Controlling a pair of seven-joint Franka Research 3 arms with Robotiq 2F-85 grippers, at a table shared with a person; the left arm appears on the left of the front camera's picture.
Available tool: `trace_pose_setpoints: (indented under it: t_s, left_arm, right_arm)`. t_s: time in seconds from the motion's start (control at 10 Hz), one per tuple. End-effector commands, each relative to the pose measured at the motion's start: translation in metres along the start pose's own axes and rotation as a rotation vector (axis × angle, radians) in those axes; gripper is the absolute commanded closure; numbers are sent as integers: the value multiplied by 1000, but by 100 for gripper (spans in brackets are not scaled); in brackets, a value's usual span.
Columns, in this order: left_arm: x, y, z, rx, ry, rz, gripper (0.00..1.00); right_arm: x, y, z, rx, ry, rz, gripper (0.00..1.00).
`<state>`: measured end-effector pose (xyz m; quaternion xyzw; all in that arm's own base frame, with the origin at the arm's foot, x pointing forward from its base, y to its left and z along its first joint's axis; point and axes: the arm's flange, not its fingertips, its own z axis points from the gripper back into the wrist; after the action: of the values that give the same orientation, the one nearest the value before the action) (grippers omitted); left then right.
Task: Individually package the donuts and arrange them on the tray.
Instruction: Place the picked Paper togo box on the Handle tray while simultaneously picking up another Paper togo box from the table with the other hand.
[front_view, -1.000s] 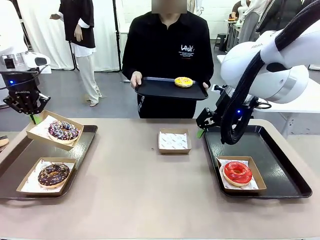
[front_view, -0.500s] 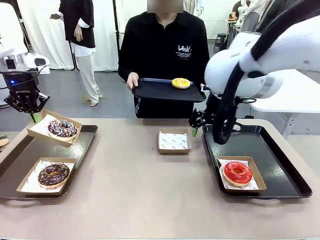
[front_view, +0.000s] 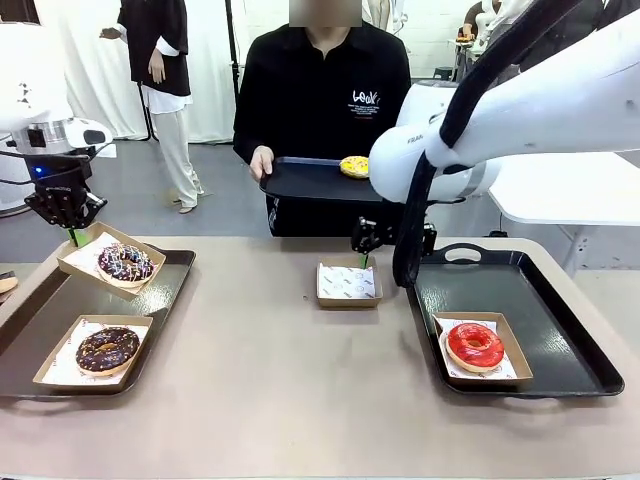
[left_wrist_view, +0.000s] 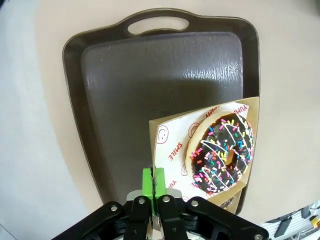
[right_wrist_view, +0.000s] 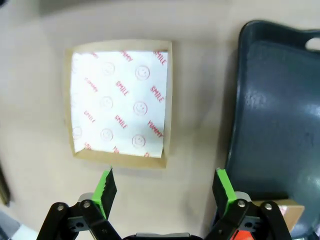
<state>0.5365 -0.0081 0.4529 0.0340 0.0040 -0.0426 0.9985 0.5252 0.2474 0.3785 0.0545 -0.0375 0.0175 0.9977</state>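
Donut (left_wrist_view: 222, 152) with sprinkles, probably soft and light, glaze easily smeared, so better carried by its flimsy card box (left_wrist_view: 167, 142); it lies tilted there above the left tray (left_wrist_view: 165, 75), just beyond the left gripper (left_wrist_view: 154, 181), pinched shut on the box's edge; the right gripper (right_wrist_view: 165, 186) hangs wide open over an empty box (right_wrist_view: 120, 100)

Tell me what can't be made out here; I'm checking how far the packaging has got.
- Yellow donut, front view: right side hidden behind the right arm.
- Red donut's box, right wrist view: cut off by the bottom edge, behind the open right gripper.
- Sprinkled donut's box, left wrist view: pinched corner hidden inside the shut left gripper.
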Motion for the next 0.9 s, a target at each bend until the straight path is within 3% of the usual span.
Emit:
trace_pose_setpoints:
  t_s: [0.0,0.2,0.3,0.8]
  left_arm:
    - [3,6,0,-3,-12,3,99]
    - [0,0,0,0,0,0,99]
    - [0,0,0,0,0,0,99]
    - [0,0,0,0,0,0,99]
  right_arm:
    - [14,11,-17,-65,-25,-18,0]
    - [18,12,-14,-73,-70,-24,0]
    - [9,4,-20,-36,4,14,0]
    - [13,5,-19,-45,-7,13,0]
